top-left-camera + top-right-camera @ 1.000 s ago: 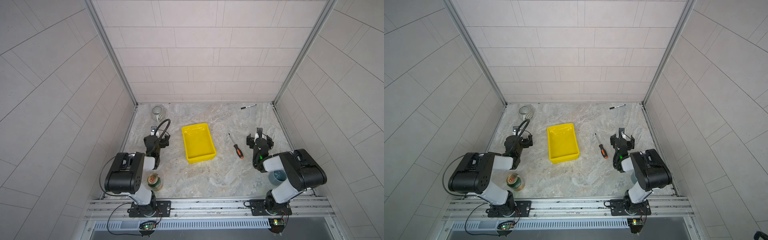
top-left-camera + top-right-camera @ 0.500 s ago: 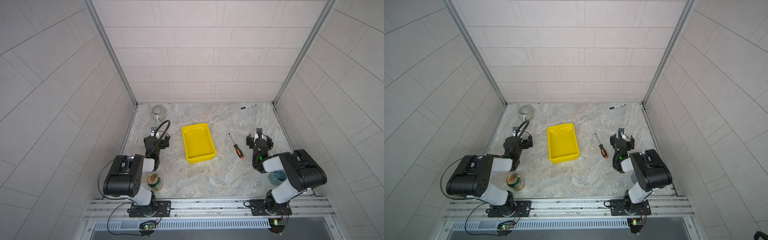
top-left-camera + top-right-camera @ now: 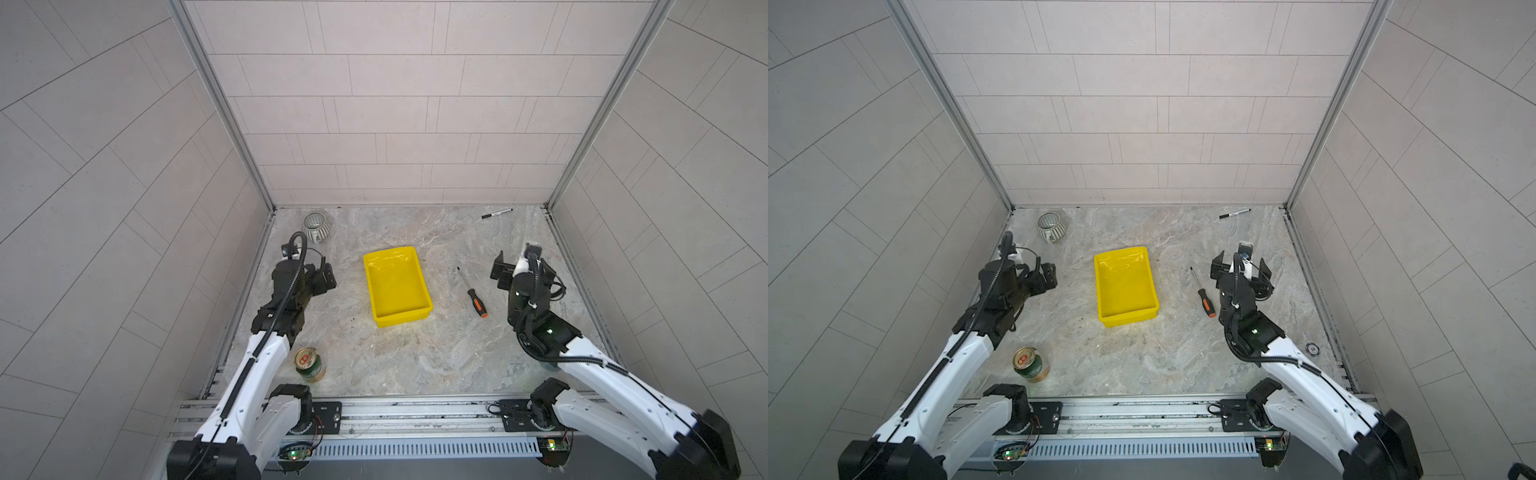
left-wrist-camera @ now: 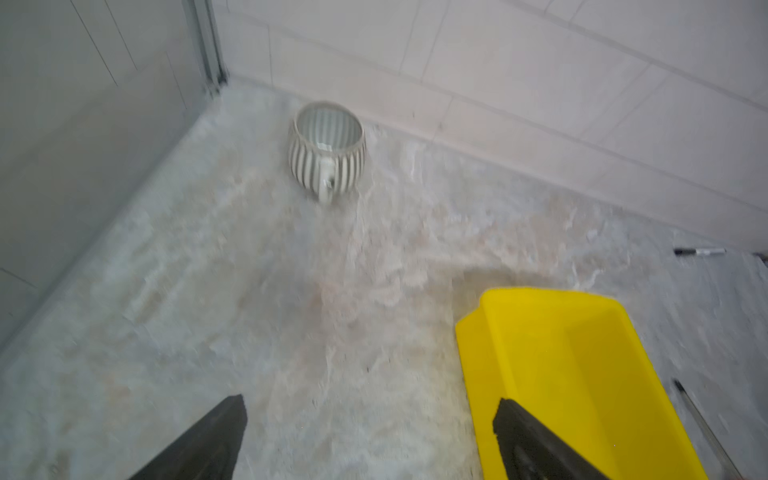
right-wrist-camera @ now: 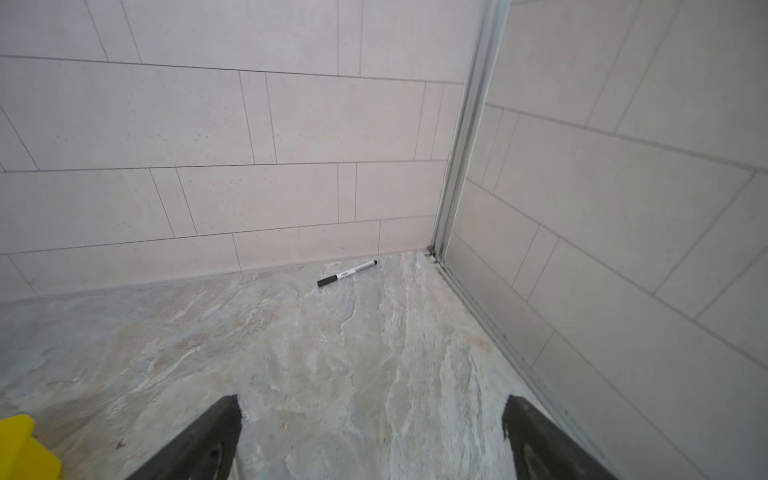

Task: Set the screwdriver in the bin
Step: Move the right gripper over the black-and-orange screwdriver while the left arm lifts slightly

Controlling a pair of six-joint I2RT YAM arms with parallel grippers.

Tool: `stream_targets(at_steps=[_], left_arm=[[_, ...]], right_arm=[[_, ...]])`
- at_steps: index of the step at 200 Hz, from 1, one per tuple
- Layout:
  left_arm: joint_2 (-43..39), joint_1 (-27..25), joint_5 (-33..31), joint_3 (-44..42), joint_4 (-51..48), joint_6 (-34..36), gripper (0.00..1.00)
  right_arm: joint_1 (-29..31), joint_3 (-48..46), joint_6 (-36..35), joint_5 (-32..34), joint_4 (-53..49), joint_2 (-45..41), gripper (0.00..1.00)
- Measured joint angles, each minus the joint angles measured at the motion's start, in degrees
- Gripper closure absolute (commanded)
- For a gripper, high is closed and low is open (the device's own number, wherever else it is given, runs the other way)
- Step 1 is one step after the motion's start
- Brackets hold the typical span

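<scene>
A slim screwdriver [image 3: 473,294], black-handled with an orange band, is seen lying flat on the marbled stone tabletop [image 3: 415,357], its thin shaft pointed toward the back wall and its handle toward the front rail. It is placed between the bright yellow bin [image 3: 397,286] and the right gripper [image 3: 517,266], apart from both, and is touched by nothing. In both top views the bin is shown near the middle of the table, upright and with nothing inside it [image 3: 1126,285].

The right gripper is held just above the table beside the screwdriver, on the side away from the bin, with its jaws spread wide; in the right wrist view only bare stone is seen between its two dark fingers [image 5: 199,440]. A black-and-white marker pen [image 5: 347,273] is seen lying close to the back wall near the right corner, well apart from the gripper.

The left gripper [image 3: 322,278] is held on the other side of the bin, likewise spread wide and gripping nothing. In the left wrist view, a corner of the bin [image 4: 561,361] is seen behind one of its fingers [image 4: 536,444], and the tip of the screwdriver's shaft [image 4: 702,428] is just visible at the picture's edge beyond the bin.

A ribbed grey cup [image 3: 316,227] with a handle is stood upright near the back left corner. A green drink can [image 3: 309,364] is stood near the front rail beside the left arm. In a top view, a small dark round disc [image 3: 1312,348] is seen on the table near the right arm; what it is cannot be told.
</scene>
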Motion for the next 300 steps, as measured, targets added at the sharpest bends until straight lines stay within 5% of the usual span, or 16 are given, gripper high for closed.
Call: stream_targets(at_steps=[41, 81, 117, 135, 149, 186, 210, 247, 300], left_arm=[[0.59, -0.11, 2.86, -2.73, -8.85, -2.97, 0.00], [-3.63, -0.11, 2.64, -2.86, -9.70, -4.39, 0.00], [-5.99, 0.24, -4.35, -5.99, -8.61, -9.77, 0.00], [-4.85, 2.69, -4.48, -7.61, -7.13, -12.15, 0.22], [-3.78, 2.86, -3.10, -7.85, -5.68, -12.37, 0.24], [-2.34, -15.10, -11.02, -5.70, -5.46, -9.68, 0.23], [1.18, -23.91, -15.17, -3.89, -5.57, -7.78, 0.22], [4.13, -24.98, -17.20, -3.26, -6.08, -6.80, 0.22], [1.20, -24.98, -19.61, -3.30, -6.08, -6.80, 0.22]], right_arm=[[-2.23, -13.77, 9.53, -9.01, -18.36, -15.56, 0.01], [-2.23, -14.99, 11.13, -12.52, -21.31, -16.61, 0.01], [-1.92, -14.29, 11.34, -13.81, -20.50, -11.61, 0.01], [-1.38, -13.92, 11.30, -14.32, -20.04, -9.03, 0.01], [-1.05, -13.46, 11.13, -14.73, -19.74, -7.06, 0.01], [-0.96, -11.17, 9.40, -17.94, -17.20, 1.22, 0.01], [-1.25, -6.43, 7.43, -22.43, -15.93, 11.58, 0.10], [-1.49, 0.74, 5.81, -28.33, -16.11, 25.75, 0.30], [-1.49, 7.19, 5.57, -31.19, -20.33, 33.48, 0.38]])
